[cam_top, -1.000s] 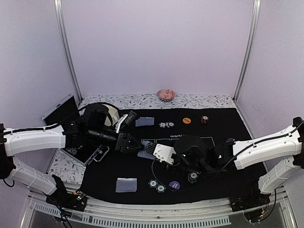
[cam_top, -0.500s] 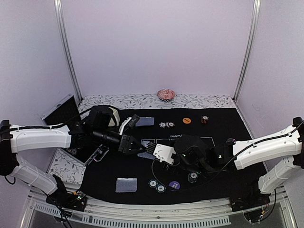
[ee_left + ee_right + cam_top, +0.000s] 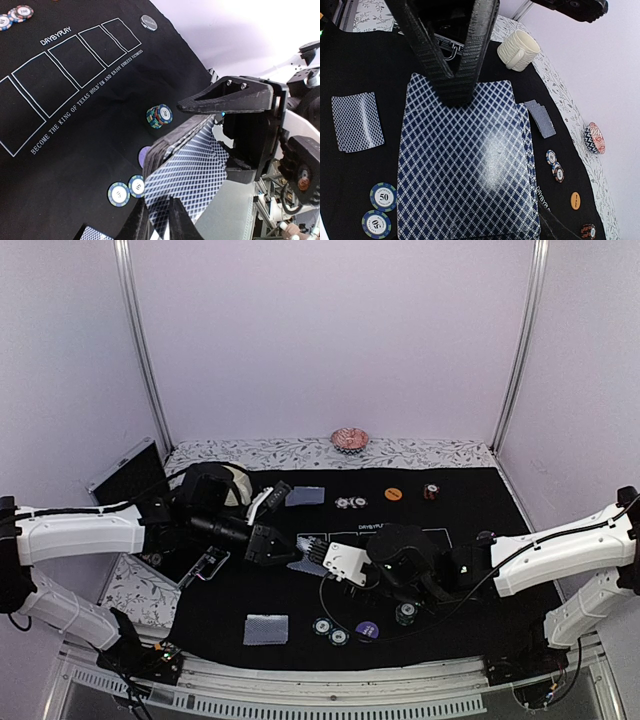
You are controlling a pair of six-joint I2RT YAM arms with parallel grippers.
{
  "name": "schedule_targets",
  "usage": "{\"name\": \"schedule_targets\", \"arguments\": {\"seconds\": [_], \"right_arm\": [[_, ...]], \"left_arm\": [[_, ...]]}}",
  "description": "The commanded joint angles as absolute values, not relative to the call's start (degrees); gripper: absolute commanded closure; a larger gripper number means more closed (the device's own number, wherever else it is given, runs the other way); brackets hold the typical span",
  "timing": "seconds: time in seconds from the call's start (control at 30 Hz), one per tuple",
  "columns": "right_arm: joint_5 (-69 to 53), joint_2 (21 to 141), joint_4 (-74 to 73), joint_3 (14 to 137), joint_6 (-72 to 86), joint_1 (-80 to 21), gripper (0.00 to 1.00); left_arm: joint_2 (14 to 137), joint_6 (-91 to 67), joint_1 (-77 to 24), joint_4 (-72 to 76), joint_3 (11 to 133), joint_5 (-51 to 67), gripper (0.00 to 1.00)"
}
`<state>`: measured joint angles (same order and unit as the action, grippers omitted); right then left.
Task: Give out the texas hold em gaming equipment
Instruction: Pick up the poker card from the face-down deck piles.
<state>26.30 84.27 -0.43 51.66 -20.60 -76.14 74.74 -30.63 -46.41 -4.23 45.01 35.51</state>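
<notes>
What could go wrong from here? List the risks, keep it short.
1. The left tool is closing on the top card at its edge. The deck looks staggered along one side, so several cards may slide out together.
2. The right tool holds that deck over the black mat. A hard pull could loosen the grip and spill cards near the chip stack.

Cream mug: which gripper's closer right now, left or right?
Left. The left gripper sits just near-right of the cream mug; the right gripper is farther right, across the card deck from it.
</notes>
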Motion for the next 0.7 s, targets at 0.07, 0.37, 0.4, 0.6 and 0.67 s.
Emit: {"name": "schedule_targets", "arguments": {"seconds": [0.07, 0.37, 0.4, 0.6, 0.67], "right_arm": [[27.15, 81.98, -0.08, 51.46, -20.39, -76.14, 0.44], [27.16, 81.94, -0.18, 51.43, -20.39, -76.11, 0.44], [27.15, 81.94, -0.13, 51.49, -20.39, -76.11, 0.44], [27.15, 81.96, -0.15, 51.52, -20.48, -76.11, 0.44], [27.15, 81.97, -0.16, 51.55, -20.48, -76.06, 0.44]], "left_arm": [[73.09, -29.42, -45.61, -6.02, 44.25, 35.18, 0.84], [71.45, -29.13, -45.29, -7.36, 43.85, 34.81, 0.85], [71.26, -29.10, -45.19, -7.44, 43.78, 34.74, 0.85], [70.54, -29.21, -45.17, -7.79, 43.60, 35.29, 0.84], [70.20, -29.25, -45.05, -7.80, 43.44, 35.55, 0.83]]}}
